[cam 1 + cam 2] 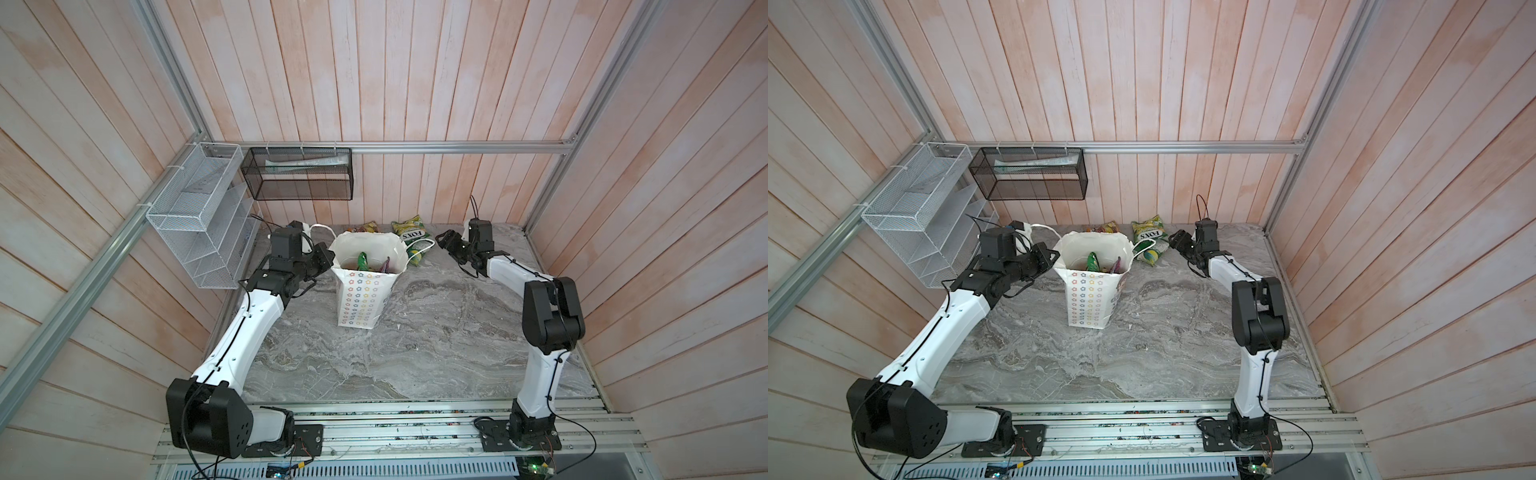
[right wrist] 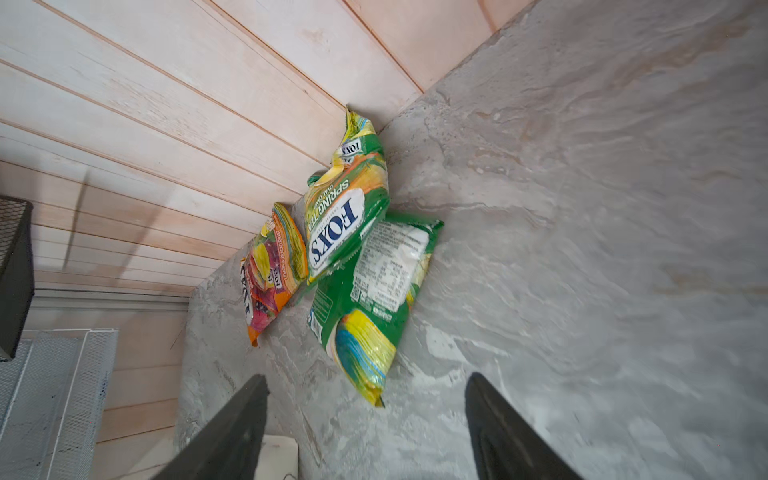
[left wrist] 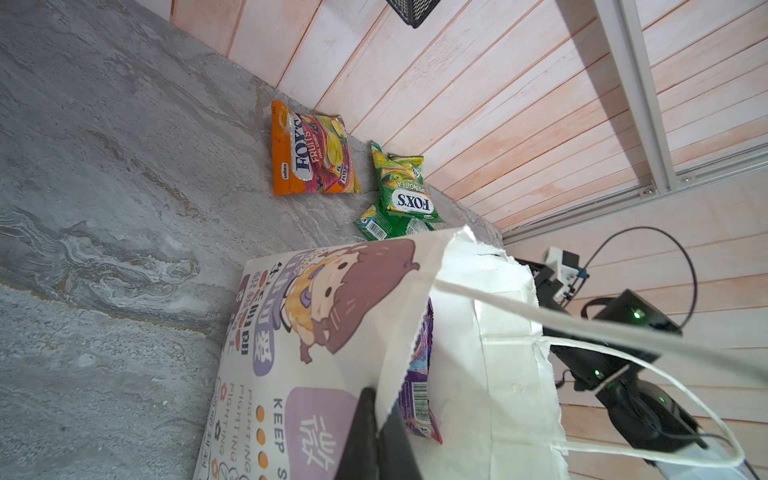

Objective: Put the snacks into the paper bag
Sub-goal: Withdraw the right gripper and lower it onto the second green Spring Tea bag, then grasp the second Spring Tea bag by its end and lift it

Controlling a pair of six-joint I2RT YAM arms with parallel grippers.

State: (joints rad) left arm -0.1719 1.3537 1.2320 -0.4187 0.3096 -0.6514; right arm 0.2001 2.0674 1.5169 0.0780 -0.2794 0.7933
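Note:
The white paper bag (image 1: 360, 299) (image 1: 1088, 297) (image 3: 316, 332) stands open at the back middle of the table. My left gripper (image 1: 329, 259) (image 1: 1053, 254) (image 3: 376, 401) is shut on its left rim. A green snack (image 1: 362, 262) and a purple one (image 3: 415, 395) stick up inside the bag. Behind the bag, against the wall, lie an orange snack (image 3: 311, 153) (image 2: 270, 274) and two green ones (image 1: 409, 230) (image 2: 345, 216), the upper overlapping the lower (image 2: 374, 291). My right gripper (image 1: 440, 242) (image 1: 1173, 239) (image 2: 366, 376) is open just short of the lower green packet, holding nothing.
A white wire rack (image 1: 199, 216) and a black mesh basket (image 1: 299, 174) hang on the left and back walls above the table. One of the bag's cord handles (image 3: 582, 328) loops by my left gripper, the other sticks out to the right. The back wall runs right behind the packets.

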